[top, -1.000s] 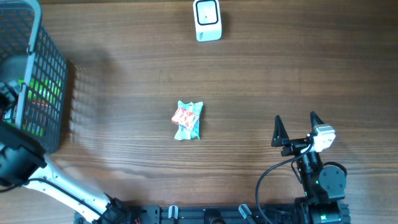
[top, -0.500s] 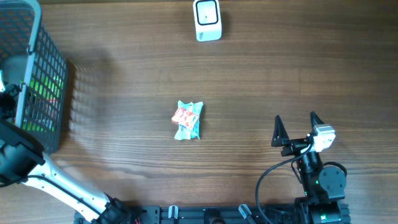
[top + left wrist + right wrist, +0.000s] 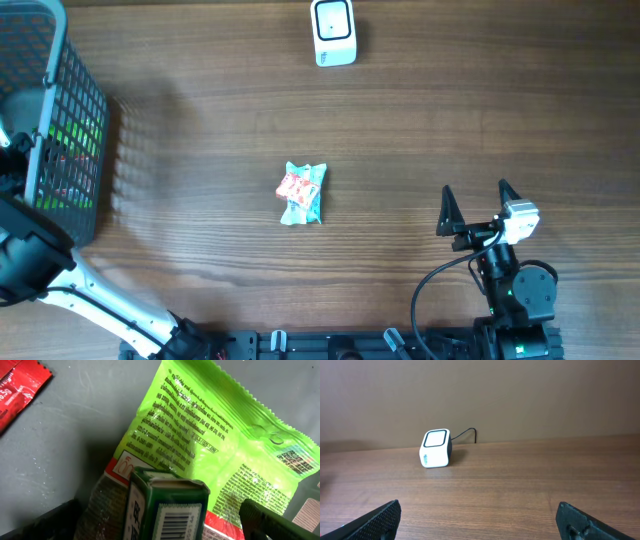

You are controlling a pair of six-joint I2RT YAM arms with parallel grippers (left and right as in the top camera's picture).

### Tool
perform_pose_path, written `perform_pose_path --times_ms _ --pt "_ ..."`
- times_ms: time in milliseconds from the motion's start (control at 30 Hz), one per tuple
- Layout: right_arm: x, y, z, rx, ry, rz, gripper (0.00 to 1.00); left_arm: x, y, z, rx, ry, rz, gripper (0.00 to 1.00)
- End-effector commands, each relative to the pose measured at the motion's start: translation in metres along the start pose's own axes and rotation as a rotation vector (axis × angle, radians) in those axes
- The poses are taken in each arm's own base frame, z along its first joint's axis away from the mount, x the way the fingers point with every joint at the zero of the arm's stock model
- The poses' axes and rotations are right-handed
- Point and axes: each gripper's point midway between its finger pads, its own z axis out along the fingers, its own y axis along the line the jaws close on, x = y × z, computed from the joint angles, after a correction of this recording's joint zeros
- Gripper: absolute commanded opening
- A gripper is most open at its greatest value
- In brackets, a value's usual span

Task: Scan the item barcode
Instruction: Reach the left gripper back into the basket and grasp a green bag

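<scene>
- Your left jaws are spread inside the basket (image 3: 85, 110) — a green box (image 3: 167, 505) sits between them.
- Your right jaws are spread too — over the worktop (image 3: 450, 120), well apart from the basket.

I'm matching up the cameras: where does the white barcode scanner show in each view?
Overhead: the barcode scanner sits at the top edge, just right of centre.
Left wrist: not in it.
Right wrist: left of centre, near the table's far edge, its cable trailing right.
Shared landmark: the wooden table, seen overhead and from the right wrist.
</scene>
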Motion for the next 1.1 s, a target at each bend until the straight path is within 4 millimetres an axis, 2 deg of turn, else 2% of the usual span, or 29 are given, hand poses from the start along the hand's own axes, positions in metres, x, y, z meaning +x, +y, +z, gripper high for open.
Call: perform_pose_path --times_ms 0,33,133,233,400,533,633,667,700,733,767,867,900,967,1067 --pt "-0.002 -0.002 0.0 0.011 -0.008 -0.018 1.0 0.019 0.009 0.026 0.003 0.1 -0.057 1.0" --pt "-0.002 -0.002 0.0 0.011 -0.008 -0.019 1.0 0.004 0.006 0.01 -0.004 0.051 -0.043 1.0" --pt "-0.002 -0.002 0.0 0.011 -0.009 -0.018 1.0 -0.021 0.001 -0.021 -0.018 -0.042 -0.011 1.0" --pt "-0.002 -0.002 0.0 0.011 -0.008 -0.019 1.0 -0.021 0.001 -0.023 -0.026 -0.042 0.016 1.0" --pt "-0.002 -0.002 0.0 0.011 -0.008 -0.018 0.99 0.005 0.013 0.008 -0.045 0.047 0.048 1.0" --pt "-0.002 -0.002 0.0 0.011 -0.008 -0.019 1.0 0.036 0.022 0.041 -0.054 0.122 0.029 1.0" --pt "-0.002 -0.002 0.0 0.011 -0.009 -0.018 1.0 0.068 0.027 0.068 -0.05 0.202 0.01 1.0" --pt "-0.002 -0.002 0.0 0.011 -0.008 -0.018 1.0 0.075 0.024 0.073 -0.033 0.216 0.005 0.95" --pt "-0.002 -0.002 0.0 0.011 -0.009 -0.019 1.0 0.08 0.018 0.077 0.004 0.221 -0.002 0.77" --pt "-0.002 -0.002 0.0 0.011 -0.008 -0.019 1.0 0.081 0.009 0.077 0.061 0.217 -0.011 0.49" --pt "-0.002 -0.002 0.0 0.011 -0.008 -0.018 1.0 0.081 -0.002 0.076 0.121 0.215 -0.022 0.29" --pt "-0.002 -0.002 0.0 0.011 -0.008 -0.019 1.0 0.08 -0.016 0.072 0.197 0.212 -0.038 0.17" --pt "-0.002 -0.002 0.0 0.011 -0.008 -0.018 1.0 0.08 -0.017 0.07 0.201 0.214 -0.042 0.06" --pt "-0.002 -0.002 0.0 0.011 -0.008 -0.019 1.0 0.075 -0.02 0.065 0.212 0.213 -0.045 0.04" --pt "-0.002 -0.002 0.0 0.011 -0.008 -0.019 1.0 0.056 -0.026 0.046 0.226 0.191 -0.073 0.04"
